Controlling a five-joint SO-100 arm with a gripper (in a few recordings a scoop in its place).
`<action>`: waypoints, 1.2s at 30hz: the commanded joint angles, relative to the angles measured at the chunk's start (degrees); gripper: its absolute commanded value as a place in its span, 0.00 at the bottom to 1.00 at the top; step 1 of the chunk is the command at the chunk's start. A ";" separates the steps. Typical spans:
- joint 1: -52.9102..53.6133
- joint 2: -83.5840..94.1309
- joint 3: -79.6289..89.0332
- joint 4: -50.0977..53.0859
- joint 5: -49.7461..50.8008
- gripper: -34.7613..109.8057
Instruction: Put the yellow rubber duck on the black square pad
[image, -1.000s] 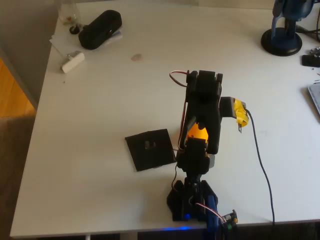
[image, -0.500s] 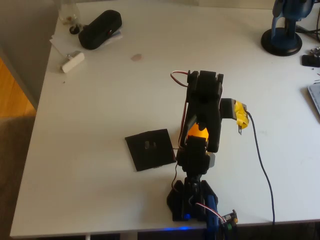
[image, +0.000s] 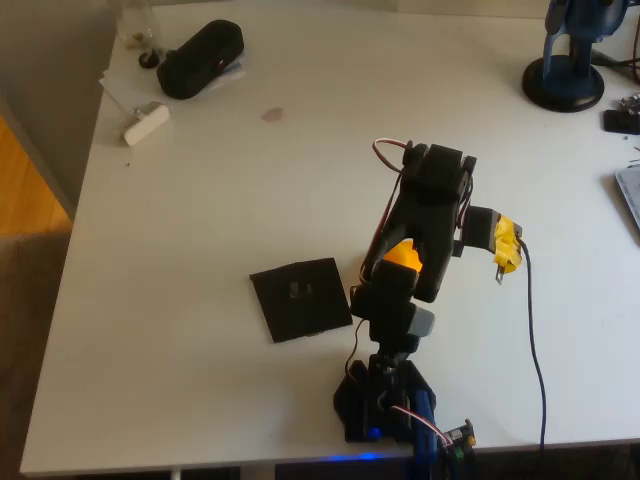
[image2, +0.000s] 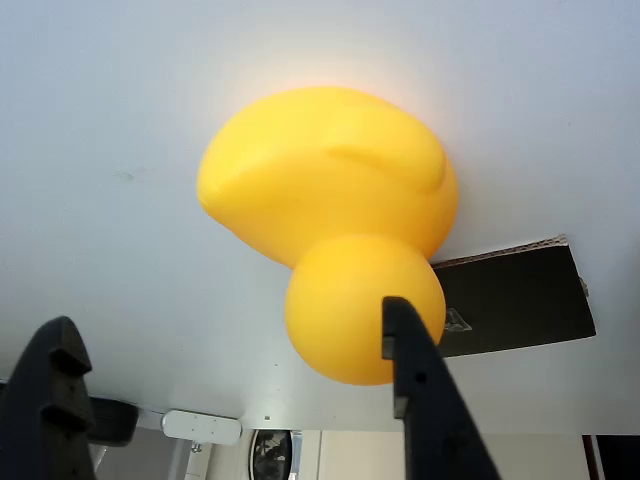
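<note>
White table (image: 200, 220) carrying everything. Black square pad (image: 300, 298) flat near the arm's base, bare, awaiting its load. Yellow rubber duck (image2: 330, 220) on the table just beside the pad, not yet lifted. Gripper (image2: 235, 395) spread wide, one finger over the duck's head, not yet lined up for grabbing.

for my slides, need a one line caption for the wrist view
Open fingers hover over the yellow rubber duck on the white table, black square pad just beyond.
</note>
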 joint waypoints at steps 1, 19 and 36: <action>1.67 0.62 -0.62 0.35 -0.53 0.47; -12.13 0.70 -0.35 1.05 0.26 0.47; -19.60 0.53 -0.26 1.23 0.18 0.47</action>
